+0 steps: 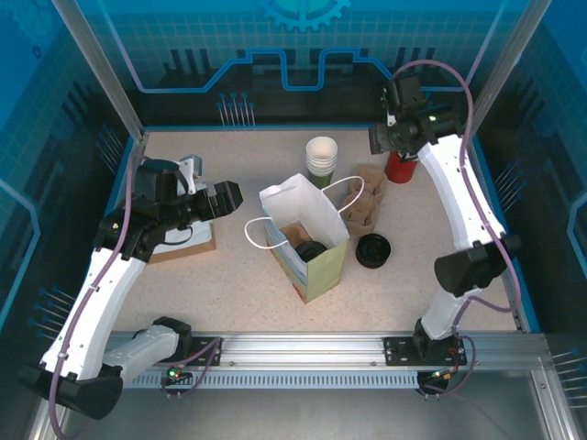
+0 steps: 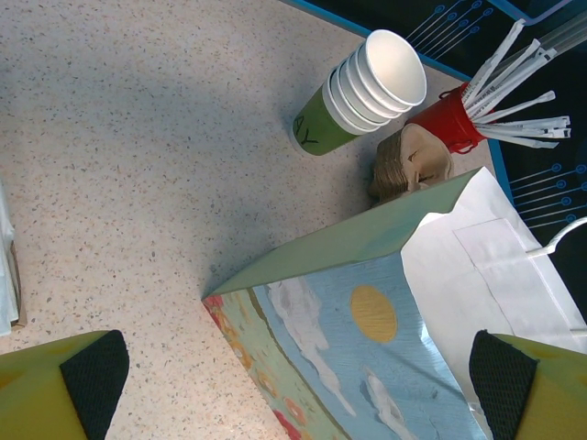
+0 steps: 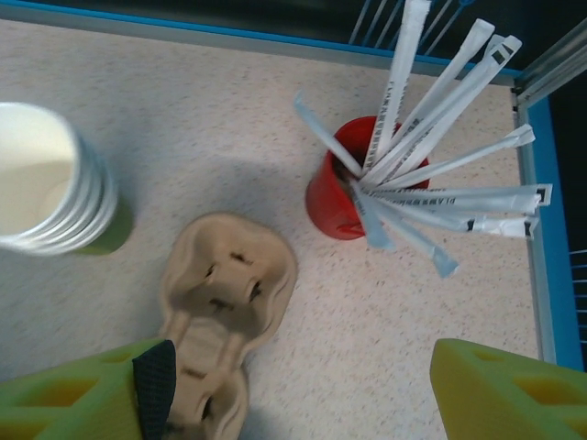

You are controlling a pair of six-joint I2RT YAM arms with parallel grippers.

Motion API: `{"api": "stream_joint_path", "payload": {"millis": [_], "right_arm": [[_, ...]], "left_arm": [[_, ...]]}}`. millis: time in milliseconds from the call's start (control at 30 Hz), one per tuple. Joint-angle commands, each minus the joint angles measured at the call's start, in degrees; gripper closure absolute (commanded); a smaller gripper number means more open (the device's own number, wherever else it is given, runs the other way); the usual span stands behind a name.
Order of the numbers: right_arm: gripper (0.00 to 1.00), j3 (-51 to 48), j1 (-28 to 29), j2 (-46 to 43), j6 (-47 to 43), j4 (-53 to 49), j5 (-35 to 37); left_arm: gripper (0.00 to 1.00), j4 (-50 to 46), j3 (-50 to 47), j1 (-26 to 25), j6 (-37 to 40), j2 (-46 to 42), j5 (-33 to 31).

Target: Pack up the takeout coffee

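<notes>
The takeout coffee shows as a round black lid (image 1: 309,249) down inside the open paper bag (image 1: 316,266) at the table's middle; the cup under it is hidden by the bag's walls. My left gripper (image 1: 229,197) hangs just left of the bag, open with nothing held. In the left wrist view its open gripper (image 2: 293,390) faces the bag's painted side (image 2: 367,339). My right gripper (image 1: 380,139) is at the back right, above the red straw cup (image 1: 400,167). It stands open (image 3: 303,394) over bare table, with the cardboard cup carrier (image 3: 225,302) by its left finger.
A stack of lidless green-and-white cups (image 1: 322,156) stands behind the bag. A loose stack of black lids (image 1: 373,249) lies right of the bag. The brown carrier (image 1: 364,203) lies between them. A white item on a brown board (image 1: 188,240) sits at the left.
</notes>
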Motion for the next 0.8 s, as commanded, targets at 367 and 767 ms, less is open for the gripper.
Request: {"api": "stream_joint_path", "payload": {"millis": [367, 767], "right_arm": [[0.31, 12.5, -3.3, 25.2, -3.0, 10.5, 8.1], [0.45, 25.3, -5.7, 38.7, -6.6, 11.0, 10.0]], "left_arm": [[0.01, -3.0, 0.7, 0.6, 2.5, 0.6, -1.5], [0.01, -2.7, 0.6, 0.6, 2.6, 2.9, -1.9]]}}
